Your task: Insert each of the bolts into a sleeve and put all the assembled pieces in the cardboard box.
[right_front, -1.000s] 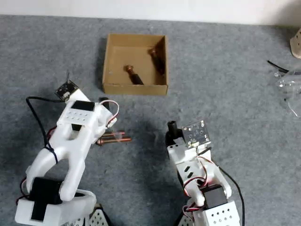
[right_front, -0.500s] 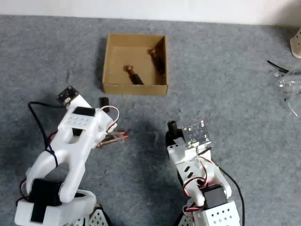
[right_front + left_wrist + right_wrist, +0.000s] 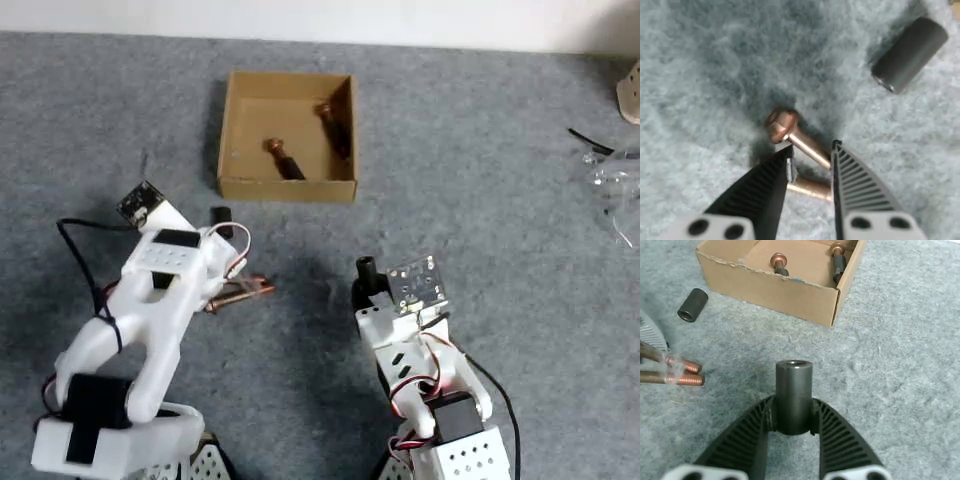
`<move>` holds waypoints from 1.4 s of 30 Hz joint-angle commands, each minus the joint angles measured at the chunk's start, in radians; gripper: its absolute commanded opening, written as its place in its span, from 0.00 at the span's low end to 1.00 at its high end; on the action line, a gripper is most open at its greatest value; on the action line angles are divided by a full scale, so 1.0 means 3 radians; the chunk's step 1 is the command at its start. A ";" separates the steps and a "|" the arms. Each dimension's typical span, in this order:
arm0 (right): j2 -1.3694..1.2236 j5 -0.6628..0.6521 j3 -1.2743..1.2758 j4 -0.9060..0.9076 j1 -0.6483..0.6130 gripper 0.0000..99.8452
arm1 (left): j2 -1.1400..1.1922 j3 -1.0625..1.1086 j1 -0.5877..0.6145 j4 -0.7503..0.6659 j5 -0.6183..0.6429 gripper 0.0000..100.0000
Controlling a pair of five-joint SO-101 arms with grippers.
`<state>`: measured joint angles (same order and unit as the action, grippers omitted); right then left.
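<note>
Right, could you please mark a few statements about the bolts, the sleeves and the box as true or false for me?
1. The right gripper holds a dark sleeve upright. True.
2. The cardboard box is empty. False: two assembled pieces lie in it.
3. Two bolts lie on the table at the left gripper. True.
4. The loose sleeve lies inside the box. False: it lies on the table outside the box.
</note>
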<state>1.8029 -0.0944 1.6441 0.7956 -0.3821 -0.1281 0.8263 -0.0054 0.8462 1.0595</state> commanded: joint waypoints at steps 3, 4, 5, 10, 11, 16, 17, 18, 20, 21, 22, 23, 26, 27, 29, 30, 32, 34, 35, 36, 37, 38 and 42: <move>-0.0018 -0.0041 -0.0049 -0.0161 0.0033 0.00 | 0.0580 -0.0448 0.0054 0.0343 0.0015 0.13; -0.0018 -0.0041 -0.0049 -0.0161 0.0033 0.00 | 0.0667 -0.0565 0.0054 0.0476 0.0015 0.13; -0.0018 -0.0041 -0.0049 -0.0161 0.0033 0.00 | 0.0739 -0.0667 0.0054 0.0604 0.0015 0.13; -0.0018 -0.0041 -0.0049 -0.0161 0.0038 0.00 | 0.0995 -0.0974 0.0054 0.0931 0.0015 0.12; -0.0018 -0.0041 -0.0049 -0.0161 0.0038 0.00 | 0.1020 -0.0979 0.0054 0.0931 0.0015 0.11; -0.0018 -0.0041 -0.0049 -0.0161 0.0038 0.00 | 0.1051 -0.0990 0.0054 0.0915 0.0010 0.03; -0.0018 -0.0041 -0.0049 -0.0161 0.0038 0.00 | 0.1041 -0.0990 0.0054 0.0921 0.0010 0.03; -0.0018 -0.0041 -0.0049 -0.0161 0.0038 0.00 | 0.1036 -0.0995 0.0054 0.0926 0.0005 0.01; -0.0018 -0.0041 -0.0049 -0.0161 0.0038 0.00 | 0.1036 -0.0995 0.0059 0.0931 0.0005 0.01; -0.0018 -0.0041 -0.0049 -0.0161 0.0038 0.00 | 0.1036 -0.0995 0.0059 0.0931 -0.0005 0.01; -0.0018 -0.0041 -0.0049 -0.0161 0.0038 0.00 | 0.1036 -0.0995 0.0059 0.0931 -0.0005 0.01; -0.0018 -0.0041 -0.0049 -0.0161 0.0038 0.00 | 0.1031 -0.1000 0.0059 0.0931 -0.0010 0.01; -0.0018 -0.0041 -0.0049 -0.0161 0.0038 0.00 | 0.1031 -0.1077 0.0059 0.0941 -0.0015 0.01; -0.0018 -0.0041 -0.0049 -0.0161 0.0038 0.00 | 0.1031 -0.1092 0.0059 0.0941 -0.0015 0.01; -0.0018 -0.0041 -0.0049 -0.0161 0.0038 0.00 | 0.1031 -0.1107 0.0049 0.0941 -0.0020 0.01; -0.0018 -0.0041 -0.0049 -0.0161 0.0038 0.00 | 0.1031 -0.1107 0.0049 0.0936 -0.0020 0.01; -0.0018 -0.0041 -0.0049 -0.0161 0.0038 0.00 | 0.1031 -0.1112 0.0049 0.0926 -0.0051 0.00; -0.0018 -0.0041 -0.0049 -0.0161 0.0038 0.00 | 0.1025 -0.1143 0.0054 0.0931 -0.0210 0.00; -0.0018 -0.0041 -0.0049 -0.0161 0.0038 0.00 | 0.1025 -0.1164 0.0059 0.0936 -0.0276 0.00; -0.0018 -0.0041 -0.0049 -0.0161 0.0038 0.00 | 0.1025 -0.1184 0.0059 0.0936 -0.0317 0.00; -0.0018 -0.0041 -0.0049 -0.0161 0.0038 0.00 | 0.1025 -0.1189 0.0059 0.0936 -0.0348 0.00; -0.0018 -0.0041 -0.0049 -0.0161 0.0038 0.00 | 0.1025 -0.1204 0.0059 0.0936 -0.0353 0.00; -0.0018 -0.0041 -0.0049 -0.0161 0.0038 0.00 | 0.0821 -0.1291 0.0059 0.1023 -0.0348 0.00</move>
<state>1.8029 -0.0944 1.6441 0.7956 -0.3821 0.1818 0.4749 -0.0023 1.1193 0.9628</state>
